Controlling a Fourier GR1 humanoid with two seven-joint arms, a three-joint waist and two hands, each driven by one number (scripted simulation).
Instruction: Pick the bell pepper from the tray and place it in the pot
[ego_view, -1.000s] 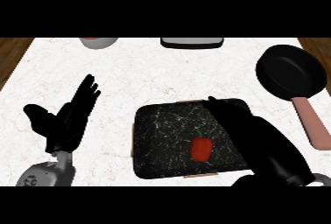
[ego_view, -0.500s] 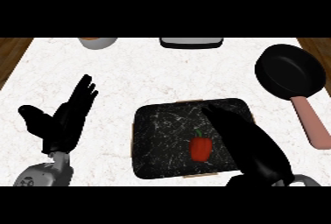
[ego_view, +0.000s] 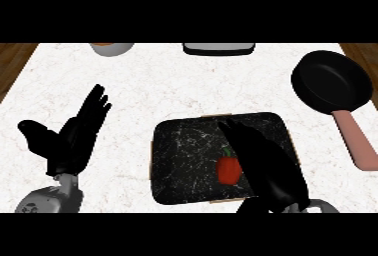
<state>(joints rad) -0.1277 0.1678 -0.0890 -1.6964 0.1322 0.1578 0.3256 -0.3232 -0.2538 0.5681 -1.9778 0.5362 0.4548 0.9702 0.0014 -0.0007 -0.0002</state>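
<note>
The marble counter (ego_view: 184, 80) is filling the frame, with the dark tray (ego_view: 184, 150) sitting at lower centre and the black pot (ego_view: 332, 82) waiting at upper right. The right hand (ego_view: 266, 160) is hovering over the tray's right half, fingers straight, holding nothing. The left hand (ego_view: 74, 137) is resting open at the left. The red bell pepper (ego_view: 229, 170) is lying on the tray just beside those fingers (stalk pointing up-frame). I'd be curling round its body, not its stalk.
</note>
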